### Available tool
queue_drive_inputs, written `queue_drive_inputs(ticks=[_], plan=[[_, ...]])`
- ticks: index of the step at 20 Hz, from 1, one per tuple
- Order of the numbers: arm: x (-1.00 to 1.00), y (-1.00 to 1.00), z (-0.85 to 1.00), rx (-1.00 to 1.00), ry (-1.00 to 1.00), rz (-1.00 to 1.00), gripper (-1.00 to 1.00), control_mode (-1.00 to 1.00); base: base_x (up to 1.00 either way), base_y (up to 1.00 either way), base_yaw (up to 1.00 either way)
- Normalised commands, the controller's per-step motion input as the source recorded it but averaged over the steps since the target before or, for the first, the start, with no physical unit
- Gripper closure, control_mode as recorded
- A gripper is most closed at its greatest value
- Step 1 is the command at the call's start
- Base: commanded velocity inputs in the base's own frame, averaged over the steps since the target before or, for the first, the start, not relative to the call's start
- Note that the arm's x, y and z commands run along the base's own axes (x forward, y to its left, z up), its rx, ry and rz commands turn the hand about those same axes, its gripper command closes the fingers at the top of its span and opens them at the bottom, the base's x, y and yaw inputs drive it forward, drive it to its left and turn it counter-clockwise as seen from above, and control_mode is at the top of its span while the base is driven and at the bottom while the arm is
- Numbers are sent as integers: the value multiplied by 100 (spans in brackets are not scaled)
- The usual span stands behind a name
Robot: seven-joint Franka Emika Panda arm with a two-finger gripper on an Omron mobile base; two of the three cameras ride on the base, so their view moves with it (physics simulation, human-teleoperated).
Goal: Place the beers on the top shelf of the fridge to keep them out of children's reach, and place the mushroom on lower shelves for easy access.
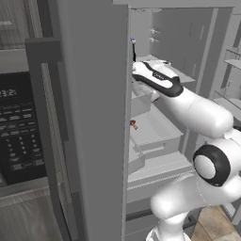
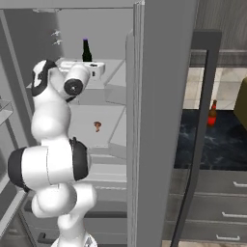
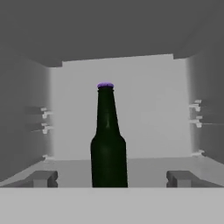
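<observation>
Two beer bottles are showing: one dark green bottle (image 3: 108, 140) with a purple cap, standing upright inside one fridge (image 2: 159, 72), and one brown bottle (image 2: 212, 114) sitting on the dark desk (image 2: 212, 144). One mushroom (image 2: 97, 126) is lying on a shelf (image 2: 91, 120).

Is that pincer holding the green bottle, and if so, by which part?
Nothing is held. The pincer is open, its fingertips wide apart either side of the green bottle, which stands upright on the top shelf.
</observation>
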Motion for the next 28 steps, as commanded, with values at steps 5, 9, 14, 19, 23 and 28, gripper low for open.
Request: queue_drive_inputs(ticks=[5,9,14,19,23,28], plan=[[-81,-29,63,-13,21,-2,-100,-100,0,0,0],[-74,-31,67,-17,26,0,-100,-100,0,0,0],[-92,-4,72,-27,29,0,-100,-100,0,0,0],[-100,0,52,-28,32,0,-100,-100,0,0,0],[-100,0,4,-21,31,0,-100,-100,0,0,0],[-100,0,-34,-13,27,0,-100,-100,0,0,0]])
